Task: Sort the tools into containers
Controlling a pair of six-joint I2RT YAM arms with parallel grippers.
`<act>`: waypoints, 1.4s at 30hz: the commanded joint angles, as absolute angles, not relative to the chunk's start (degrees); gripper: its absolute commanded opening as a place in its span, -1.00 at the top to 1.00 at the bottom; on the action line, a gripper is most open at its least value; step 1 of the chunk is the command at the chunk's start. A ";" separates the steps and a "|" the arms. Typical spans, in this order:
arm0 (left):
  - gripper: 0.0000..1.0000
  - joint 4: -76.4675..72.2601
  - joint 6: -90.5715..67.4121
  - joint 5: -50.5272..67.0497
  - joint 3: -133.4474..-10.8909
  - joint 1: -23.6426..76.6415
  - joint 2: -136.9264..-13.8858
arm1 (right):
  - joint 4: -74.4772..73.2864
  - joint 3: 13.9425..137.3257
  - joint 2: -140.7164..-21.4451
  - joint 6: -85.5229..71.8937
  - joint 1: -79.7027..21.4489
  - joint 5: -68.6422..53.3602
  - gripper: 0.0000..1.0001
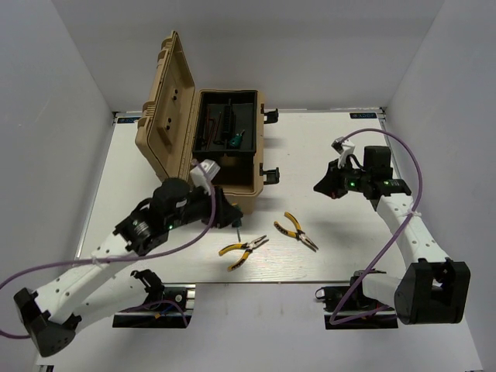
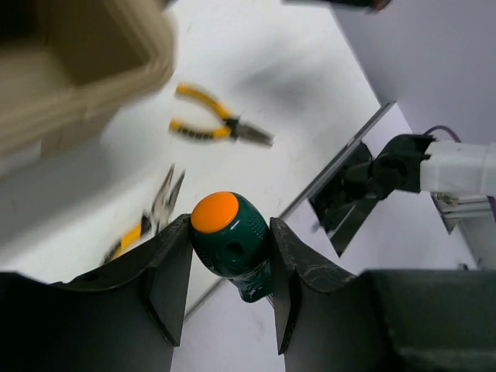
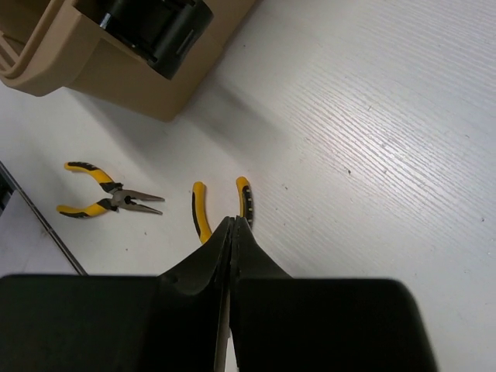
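The green-handled screwdriver (image 2: 229, 236) is pinched by its handle in the left gripper (image 2: 229, 267), just in front of the tan toolbox (image 1: 261, 147). Yellow pliers (image 1: 242, 252) and second pliers (image 1: 295, 231) lie farther in front. The right gripper (image 3: 232, 226), pressed together and empty, hangs right of the toolbox. I think the round handle may slip, or its tip may catch the toolbox wall.

Your left arm (image 1: 93, 267) stretches from its base toward the middle of the table, elbow low, and the left gripper (image 2: 229, 231) has its 2 fingers clamped on the green-handled screwdriver (image 2: 232, 252). Your right arm (image 1: 407, 221) stands up from its base and bends inward at the wrist. The right gripper (image 3: 232, 222) hangs with its 2 fingers pressed together, holding nothing.
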State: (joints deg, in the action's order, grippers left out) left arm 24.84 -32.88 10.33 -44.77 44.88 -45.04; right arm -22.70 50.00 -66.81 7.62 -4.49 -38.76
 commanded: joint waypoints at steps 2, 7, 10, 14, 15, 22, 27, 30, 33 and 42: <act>1.00 17.41 -19.88 13.98 -57.44 45.62 -55.61 | -22.06 49.83 -66.01 8.52 -3.43 -39.11 1.00; 1.00 15.74 -10.30 4.49 -69.68 44.48 -68.97 | -21.97 48.78 -66.01 8.88 -2.55 -38.15 1.00; 1.00 14.33 -6.96 -4.91 -77.23 42.29 -76.88 | -22.15 48.08 -65.57 9.58 -2.37 -37.79 0.74; 1.00 13.80 -6.94 -13.25 -83.83 37.45 -86.20 | -22.06 47.37 -64.86 10.11 -2.11 -37.79 0.41; 1.00 13.80 -6.94 -13.27 -85.15 36.31 -87.87 | -22.06 47.11 -64.78 10.11 -1.85 -37.97 0.41; 1.00 19.23 -9.32 -13.54 -103.25 27.69 -104.66 | -21.89 46.49 -64.34 10.55 -1.85 -39.46 0.41; 1.00 21.53 -7.47 -9.94 -114.07 26.46 -114.77 | -21.80 46.23 -64.60 10.64 -1.85 -40.08 0.38; 0.88 24.69 -7.47 -8.45 -119.17 26.46 -118.55 | -22.06 46.14 -65.13 11.07 -1.67 -40.08 0.14; 0.56 25.40 -6.86 -6.78 -120.41 26.46 -120.67 | -22.50 46.06 -66.00 11.77 -1.76 -40.69 -0.18; -0.17 26.54 -6.25 -6.24 -121.55 26.46 -120.95 | -24.17 46.50 -69.87 13.36 -2.55 -42.19 -0.24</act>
